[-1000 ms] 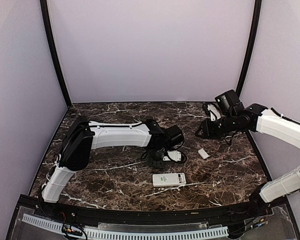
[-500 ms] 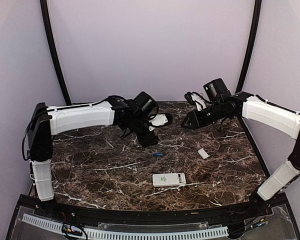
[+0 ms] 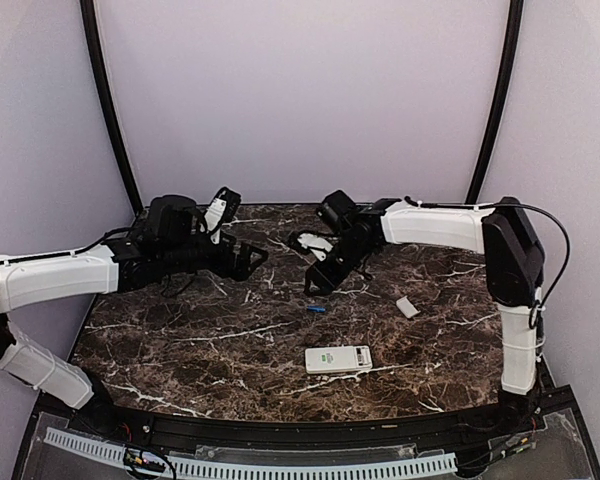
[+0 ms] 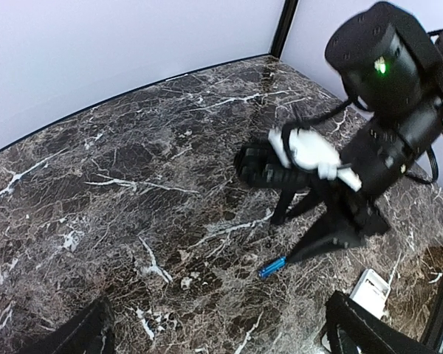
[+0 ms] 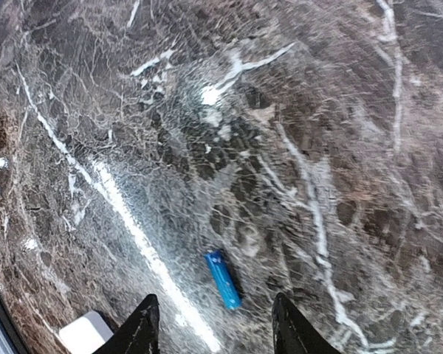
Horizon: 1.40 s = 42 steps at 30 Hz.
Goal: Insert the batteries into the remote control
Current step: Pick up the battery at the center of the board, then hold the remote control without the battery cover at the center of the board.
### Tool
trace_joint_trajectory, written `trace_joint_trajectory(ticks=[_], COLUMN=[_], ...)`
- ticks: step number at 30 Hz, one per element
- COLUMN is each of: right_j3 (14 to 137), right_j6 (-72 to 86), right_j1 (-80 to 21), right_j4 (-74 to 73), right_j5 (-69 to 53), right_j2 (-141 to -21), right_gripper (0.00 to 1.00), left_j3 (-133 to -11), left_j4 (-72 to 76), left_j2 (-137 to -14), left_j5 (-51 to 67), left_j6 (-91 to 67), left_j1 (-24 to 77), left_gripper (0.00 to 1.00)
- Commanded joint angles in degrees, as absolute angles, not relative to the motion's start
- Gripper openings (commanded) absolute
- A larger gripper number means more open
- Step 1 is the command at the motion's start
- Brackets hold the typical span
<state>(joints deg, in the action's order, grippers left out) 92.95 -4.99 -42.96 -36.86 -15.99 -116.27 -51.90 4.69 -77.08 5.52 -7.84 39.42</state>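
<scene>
The white remote control (image 3: pixel 338 359) lies flat near the table's front, with no gripper near it. One blue battery (image 3: pixel 316 309) lies on the marble behind it. My right gripper (image 3: pixel 315 283) hangs just behind that battery with its jaws open. In the right wrist view the battery (image 5: pixel 223 279) lies between and just ahead of the gripper (image 5: pixel 215 328), untouched. My left gripper (image 3: pixel 252 258) is raised at the back left, wide open and empty. The left wrist view shows the battery (image 4: pixel 272 267) beside the right gripper (image 4: pixel 292 236).
A small white cover piece (image 3: pixel 407 307) lies to the right of the battery. A white corner (image 4: pixel 369 291) shows by my left finger, and another (image 5: pixel 85 332) at the right wrist view's bottom left. Black frame posts and pale walls close in the table.
My left arm has swung back from the table's middle to the back left and opened wide. The battery now lies exposed. My right arm has swept left to hang over it, jaws wider.
</scene>
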Motion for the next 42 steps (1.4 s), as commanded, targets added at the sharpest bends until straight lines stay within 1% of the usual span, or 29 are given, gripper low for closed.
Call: trace_joint_trajectory(ticks=[1, 6, 8, 10, 14, 16, 19, 21, 22, 25, 28, 31, 32, 36, 39, 40, 42], right_j3=[98.68, 102.82, 103.85, 104.48, 104.38, 103.59, 102.62, 102.77, 103.13, 104.44, 104.93, 103.95, 102.81, 94.54, 86.28, 82.97, 76.97], right_j6=[-11.81, -14.29, -14.83, -14.92, -14.30, -13.92, -13.66, -13.09, -12.46, -9.53, -6.38, -1.63, -0.26, 7.99, 13.00, 14.22, 16.35], right_j1=[-46.30, -48.64, -49.09, -49.25, -49.72, -50.08, -50.83, -50.97, -50.98, -50.98, -50.70, -49.63, -49.13, -45.51, -42.23, -41.33, -39.89], right_j4=[-42.10, -44.87, -45.76, -46.26, -47.79, -48.29, -48.47, -48.74, -48.98, -50.28, -51.10, -50.65, -49.87, -42.24, -35.50, -33.08, -28.56], right_j5=[-10.28, -4.43, -3.37, -2.33, -0.91, -0.34, -0.23, -0.21, -0.20, 1.84, 2.64, 3.09, 3.23, 0.49, -3.53, -4.35, -4.83], right_j2=[-122.20, -127.97, -129.58, -130.68, -131.50, -131.21, -130.92, -131.17, -131.32, -131.67, -130.90, -128.38, -126.82, -118.13, -110.46, -108.03, -102.92], right_gripper=[0.51, 0.49, 0.47, 0.43, 0.27, 0.22, 0.12, 0.03, 0.00, 0.00, 0.00, 0.00, 0.00, 0.00, 0.00, 0.00, 0.00], left_j3=[-49.77, -47.87, -47.67, -47.78, -47.80, -47.67, -47.44, -47.48, -47.69, -48.31, -48.24, -48.70, -49.14, -53.35, -57.29, -59.17, -62.21], left_j4=[7.72, 8.32, 8.38, 8.01, 6.92, 6.60, 6.44, 6.12, 5.75, 4.92, 5.11, 4.37, 3.72, -3.27, -8.07, -8.91, -11.13], left_j2=[-76.65, -77.15, -77.35, -77.54, -77.49, -77.25, -77.05, -77.26, -77.39, -77.67, -77.42, -77.61, -78.40, -83.83, -88.70, -91.59, -95.96], left_j5=[2.15, 1.41, 1.17, 0.96, 1.01, 0.84, 0.70, 0.63, 0.64, 1.23, 6.64, 7.41, 7.09, 7.15, 14.07, 15.12, 16.23], left_j6=[-14.95, -16.66, -16.40, -15.89, -14.93, -14.35, -13.01, -12.26, -11.83, -10.43, -6.87, -1.67, 2.97, 14.43, 16.94, 17.62, 19.07], left_j1=[38.43, 37.93, 37.94, 37.90, 37.84, 37.85, 37.88, 37.88, 37.88, 37.92, 38.27, 42.20, 44.98, 53.12, 54.26, 54.59, 55.43], left_gripper=[0.99, 0.99, 0.99, 0.99, 0.99, 0.99, 0.99, 0.99, 0.99, 0.98, 0.93, 0.92, 0.92, 0.95, 0.96, 0.98, 0.99])
